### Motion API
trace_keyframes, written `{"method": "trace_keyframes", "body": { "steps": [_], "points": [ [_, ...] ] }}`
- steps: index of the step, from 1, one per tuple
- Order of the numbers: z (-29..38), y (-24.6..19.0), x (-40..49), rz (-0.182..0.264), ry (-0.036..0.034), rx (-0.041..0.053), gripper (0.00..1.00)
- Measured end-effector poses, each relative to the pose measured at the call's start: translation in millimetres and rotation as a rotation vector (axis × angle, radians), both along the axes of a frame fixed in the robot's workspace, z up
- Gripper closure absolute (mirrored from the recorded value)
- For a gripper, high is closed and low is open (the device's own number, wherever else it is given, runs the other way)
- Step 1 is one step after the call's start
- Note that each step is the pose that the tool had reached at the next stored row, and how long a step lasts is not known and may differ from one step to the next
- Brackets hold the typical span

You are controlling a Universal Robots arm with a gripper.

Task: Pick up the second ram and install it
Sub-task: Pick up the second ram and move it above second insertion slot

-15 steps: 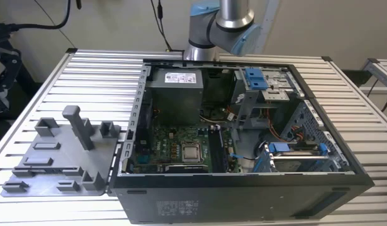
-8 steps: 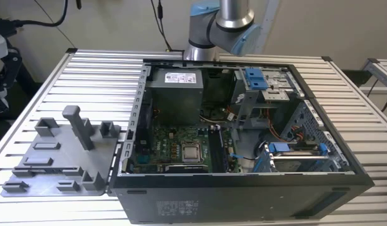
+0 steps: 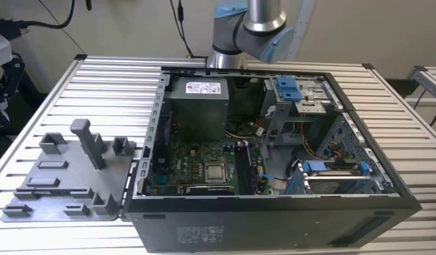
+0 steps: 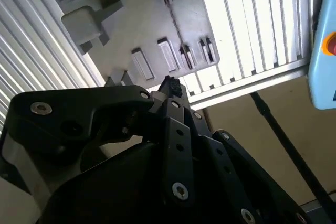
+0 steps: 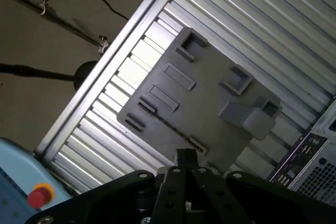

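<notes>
Gripper (image 5: 185,156) hangs over the grey fixture tray (image 5: 210,93) in the first wrist view, fingertips pressed together with nothing between them. Tray holders hold a thin dark stick. That stick, likely the second ram (image 3: 246,169), is not yet installed on the motherboard.

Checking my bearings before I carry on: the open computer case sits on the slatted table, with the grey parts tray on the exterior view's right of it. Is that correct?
Not quite. The grey parts tray lies on the exterior view's left of the open computer case, not its right. Both sit on the slatted table, as the exterior view shows.
</notes>
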State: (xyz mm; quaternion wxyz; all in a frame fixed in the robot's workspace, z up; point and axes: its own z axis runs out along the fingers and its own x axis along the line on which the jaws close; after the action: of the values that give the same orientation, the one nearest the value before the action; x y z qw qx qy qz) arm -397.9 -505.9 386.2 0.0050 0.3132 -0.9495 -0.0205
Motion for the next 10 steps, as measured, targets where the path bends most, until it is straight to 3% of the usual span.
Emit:
{"method": "trace_keyframes", "body": {
  "steps": [10],
  "points": [
    [-0.3,0.0,0.0,0.161,0.0,0.0001,0.89]
  ]
}}
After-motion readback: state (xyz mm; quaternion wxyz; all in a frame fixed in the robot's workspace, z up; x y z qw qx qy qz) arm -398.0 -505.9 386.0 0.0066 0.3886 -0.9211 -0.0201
